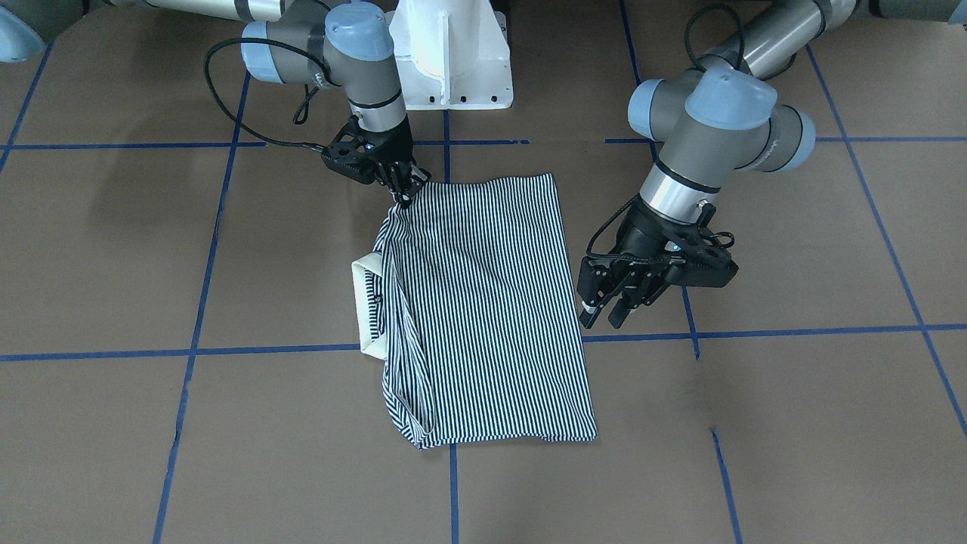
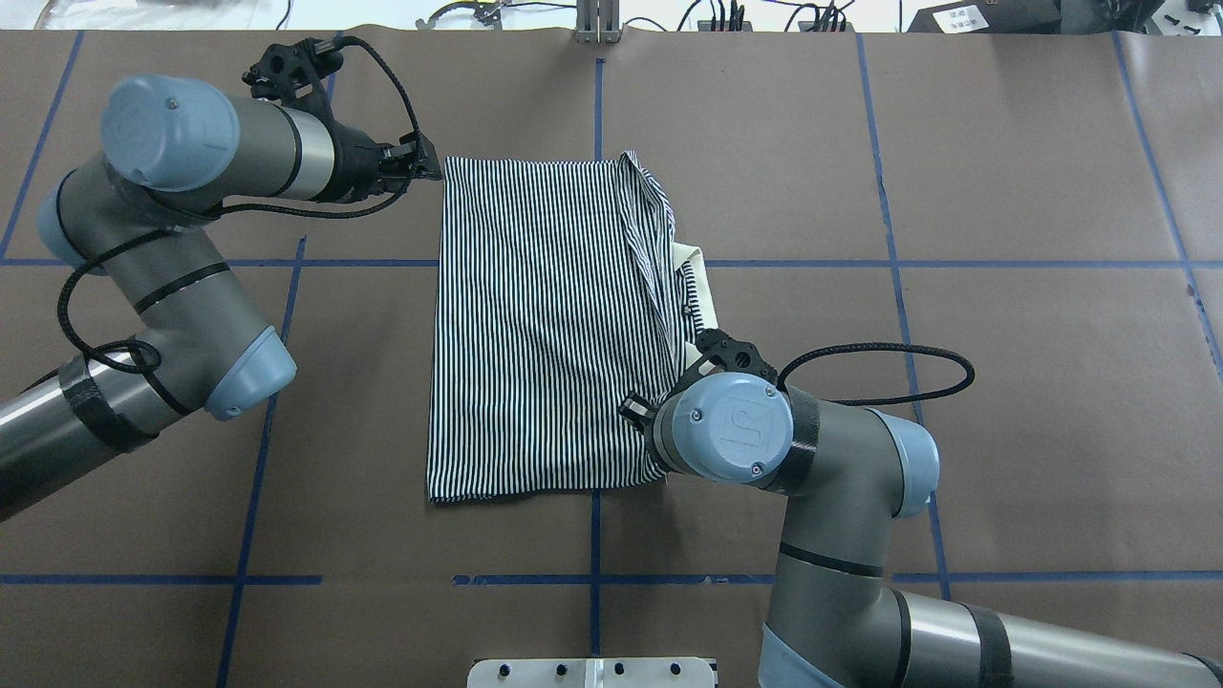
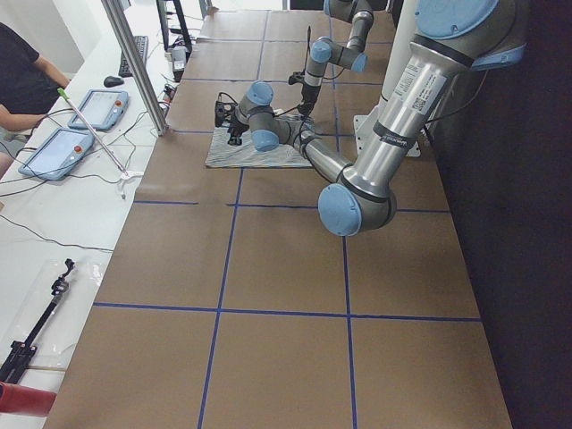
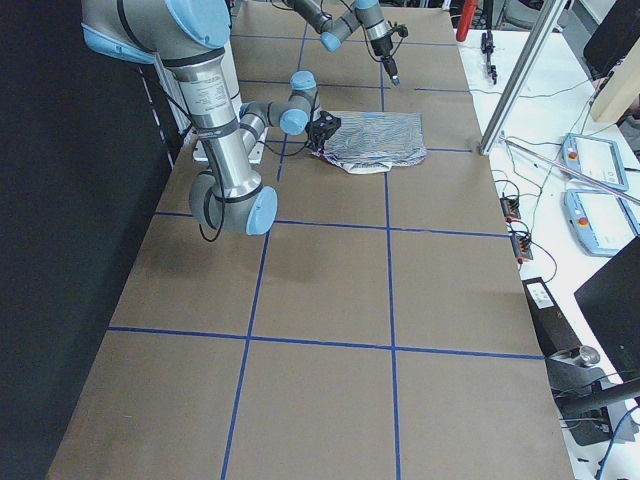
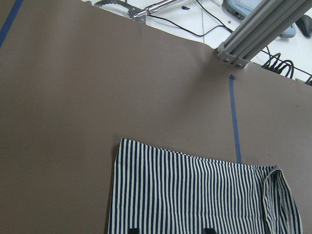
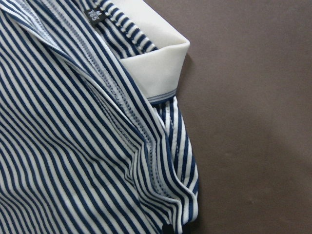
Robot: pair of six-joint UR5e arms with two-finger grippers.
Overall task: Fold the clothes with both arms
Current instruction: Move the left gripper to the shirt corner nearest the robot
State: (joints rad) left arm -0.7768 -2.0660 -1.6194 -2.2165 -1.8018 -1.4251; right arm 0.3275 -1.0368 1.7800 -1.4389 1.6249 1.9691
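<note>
the right gripper (image 1: 406, 193) has its fingers pinched together on a corner of the polo shirt (image 1: 491, 302), at the robot-side end of the edge where the cream collar (image 1: 366, 310) sticks out. the left gripper (image 1: 602, 317) hangs with its fingers spread, holding nothing, just off the shirt's opposite long edge; the overhead view puts it by the far corner (image 2: 420, 170).

the shirt (image 2: 545, 325) lies flat in the middle of the brown table (image 1: 755, 453), folded to a rough rectangle, with a rumpled fold of cloth running along the collar side.

from overhead the right gripper's fingers are hidden beneath the arm's own wrist, so the pinch reads in the front-facing view and at the bottom edge of the right wrist view. the left wrist camera cuts its fingertips (image 5: 208, 230) off at the bottom edge, apart, with striped cloth (image 5: 195, 195) lying under them. in both side views the grippers are too small to judge.

the right wrist camera alone shows the collar (image 6: 156, 63) close up, a small dark neck label (image 6: 94, 15) and the stitched seams bunched beside it. the exterior right view shows the left gripper (image 4: 392, 72) raised clear of the table.
</note>
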